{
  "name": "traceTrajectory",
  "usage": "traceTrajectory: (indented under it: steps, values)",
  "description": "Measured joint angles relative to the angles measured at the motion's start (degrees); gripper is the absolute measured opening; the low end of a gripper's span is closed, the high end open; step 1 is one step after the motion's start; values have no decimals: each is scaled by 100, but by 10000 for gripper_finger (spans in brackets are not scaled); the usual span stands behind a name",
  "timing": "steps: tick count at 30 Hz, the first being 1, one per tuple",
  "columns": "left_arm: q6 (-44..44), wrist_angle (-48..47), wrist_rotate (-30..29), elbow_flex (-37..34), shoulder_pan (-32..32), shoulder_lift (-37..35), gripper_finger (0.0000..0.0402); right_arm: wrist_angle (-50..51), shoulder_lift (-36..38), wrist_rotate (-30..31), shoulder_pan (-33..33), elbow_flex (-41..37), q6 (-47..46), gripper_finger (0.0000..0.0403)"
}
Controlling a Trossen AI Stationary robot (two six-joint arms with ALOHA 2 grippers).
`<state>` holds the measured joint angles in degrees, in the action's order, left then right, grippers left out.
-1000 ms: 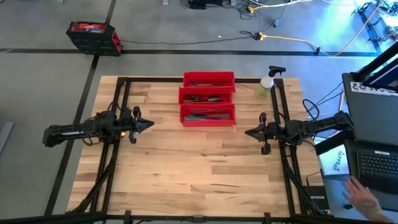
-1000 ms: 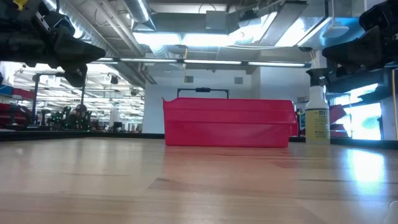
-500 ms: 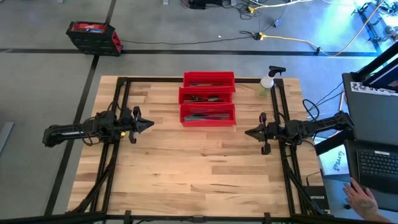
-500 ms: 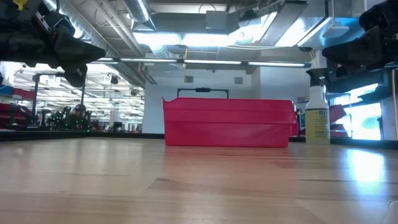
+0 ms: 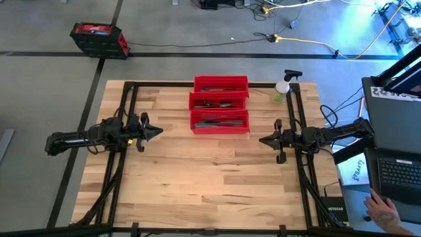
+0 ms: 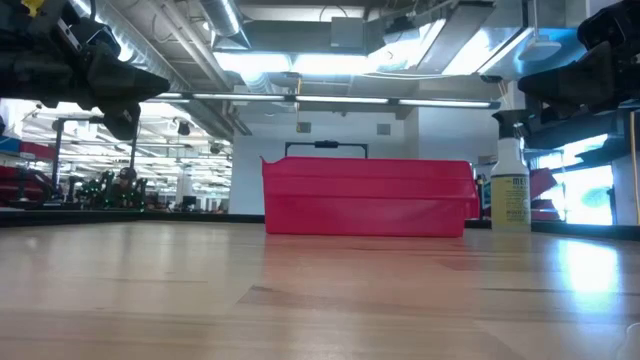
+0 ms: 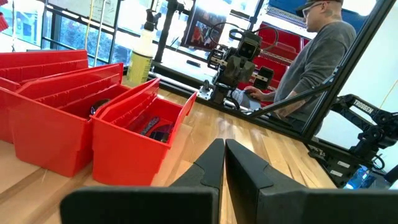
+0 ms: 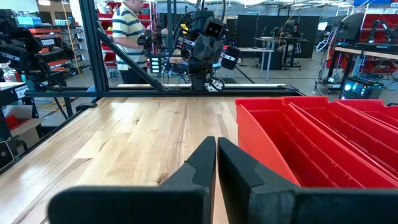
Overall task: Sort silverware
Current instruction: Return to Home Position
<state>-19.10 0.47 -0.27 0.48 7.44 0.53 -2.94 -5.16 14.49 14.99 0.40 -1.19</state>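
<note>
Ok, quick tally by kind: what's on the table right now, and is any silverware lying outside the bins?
Red bins: 3
Spray bottle: 1
Silverware loose on the table: 0 (the pieces inside the bins are too small to count)
Total on the table: 4

Light wooden plank table (image 5: 197, 178), seen from above. Black frame rails (image 5: 161, 83) run along its far edge and down both sides. Three red bins (image 5: 220, 121) stand side by side, touching, at the far middle. A clear spray bottle (image 5: 283, 89) stands upright near the far right corner, just beside the farthest bin.
</note>
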Motion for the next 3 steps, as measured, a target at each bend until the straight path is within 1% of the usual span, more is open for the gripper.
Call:
traceTrajectory:
  steps: [3]
  values:
    - [-1, 0, 1, -1, 0, 1, 0, 1, 0, -1, 0, 0, 0, 0]
